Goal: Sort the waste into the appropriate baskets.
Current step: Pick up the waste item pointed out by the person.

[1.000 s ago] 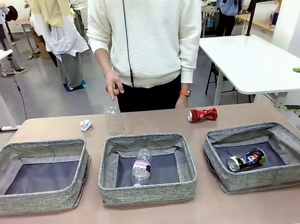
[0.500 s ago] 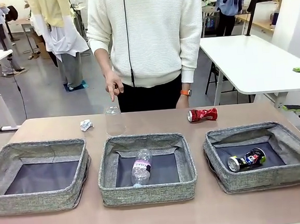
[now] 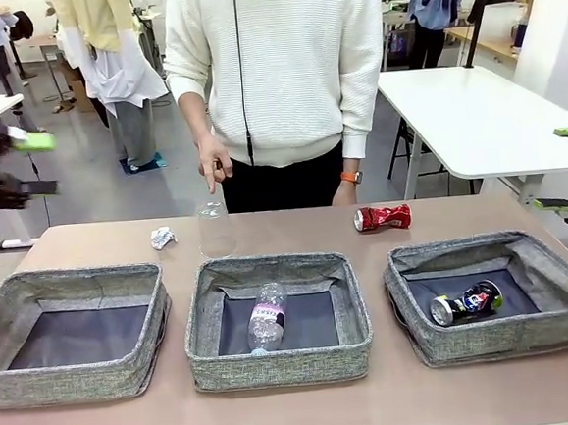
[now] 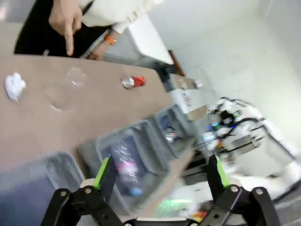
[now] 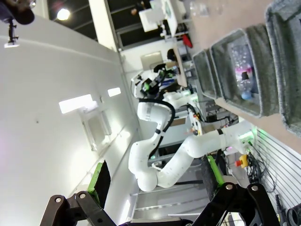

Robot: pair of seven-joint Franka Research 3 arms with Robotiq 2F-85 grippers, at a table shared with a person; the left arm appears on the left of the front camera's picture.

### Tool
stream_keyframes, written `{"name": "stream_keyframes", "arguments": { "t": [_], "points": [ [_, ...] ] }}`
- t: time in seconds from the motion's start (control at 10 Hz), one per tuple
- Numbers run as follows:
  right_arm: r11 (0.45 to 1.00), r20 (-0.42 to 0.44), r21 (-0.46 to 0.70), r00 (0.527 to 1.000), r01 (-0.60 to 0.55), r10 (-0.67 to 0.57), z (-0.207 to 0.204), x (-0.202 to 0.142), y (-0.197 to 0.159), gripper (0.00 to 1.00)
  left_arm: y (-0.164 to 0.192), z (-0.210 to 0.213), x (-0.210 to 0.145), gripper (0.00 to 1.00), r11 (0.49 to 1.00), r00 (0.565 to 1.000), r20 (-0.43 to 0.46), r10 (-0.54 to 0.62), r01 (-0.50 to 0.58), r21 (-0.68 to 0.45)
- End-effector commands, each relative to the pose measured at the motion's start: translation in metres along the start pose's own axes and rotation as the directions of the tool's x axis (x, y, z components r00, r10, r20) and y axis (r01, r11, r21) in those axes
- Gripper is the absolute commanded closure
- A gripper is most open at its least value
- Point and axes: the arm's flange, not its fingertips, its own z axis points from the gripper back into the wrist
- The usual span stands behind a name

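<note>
Left tool (image 4: 160, 162): fingers apart, raised off the counter's (image 3: 299, 408) left end; left basket (image 3: 73, 278); paper ball (image 3: 162, 238) and upright clear cup (image 3: 215, 228): on the counter behind the baskets; middle basket (image 3: 268, 265): bottle (image 3: 267, 317) lying inside; red can (image 3: 383, 217): on the counter; right basket (image 3: 483, 246): blue-silver can (image 3: 465, 304) inside; right tool (image 5: 154, 165): fingers apart.

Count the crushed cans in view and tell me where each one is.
2. The crushed red can lies on the table beyond the right basket; the dark blue-silver can lies inside that basket. Nothing suggests a hidden third.
</note>
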Motion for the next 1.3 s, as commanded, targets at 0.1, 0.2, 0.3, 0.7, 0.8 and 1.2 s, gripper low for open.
{"name": "stream_keyframes", "arguments": {
  "t": [0.1,0.2,0.3,0.7,0.8,1.2],
  "points": [
    [1.0,-0.01,0.001,1.0,0.019,-0.019,0.003,0.0,0.008,0.0,0.042,-0.057,0.006,0.0,0.534,0.593,-0.034,-0.804,0.746,0.398],
    [1.0,-0.01,0.001,1.0,0.019,-0.019,0.003,0.0,0.008,0.0,0.046,-0.066,0.001,0.0,0.458,0.538,-0.137,-0.832,0.805,0.379],
    [1.0,-0.01,0.001,1.0,0.019,-0.019,0.003,0.0,0.008,0.0,0.047,-0.075,-0.007,0.0,0.405,0.484,-0.193,-0.854,0.849,0.339],
    [1.0,-0.01,0.001,1.0,0.019,-0.019,0.003,0.0,0.008,0.0,0.037,-0.07,0.0,0.0,0.784,0.797,-0.181,-0.576,0.602,0.154],
    [1.0,-0.01,0.001,1.0,0.019,-0.019,0.003,0.0,0.008,0.0,0.037,-0.07,0.0,0.0,0.784,0.797,-0.181,-0.576,0.602,0.154],
    [1.0,-0.01,0.001,1.0,0.019,-0.019,0.003,0.0,0.008,0.0,0.112,-0.141,0.027,0.0,0.554,0.524,-0.268,-0.808,0.831,-0.046]
  ]
}}
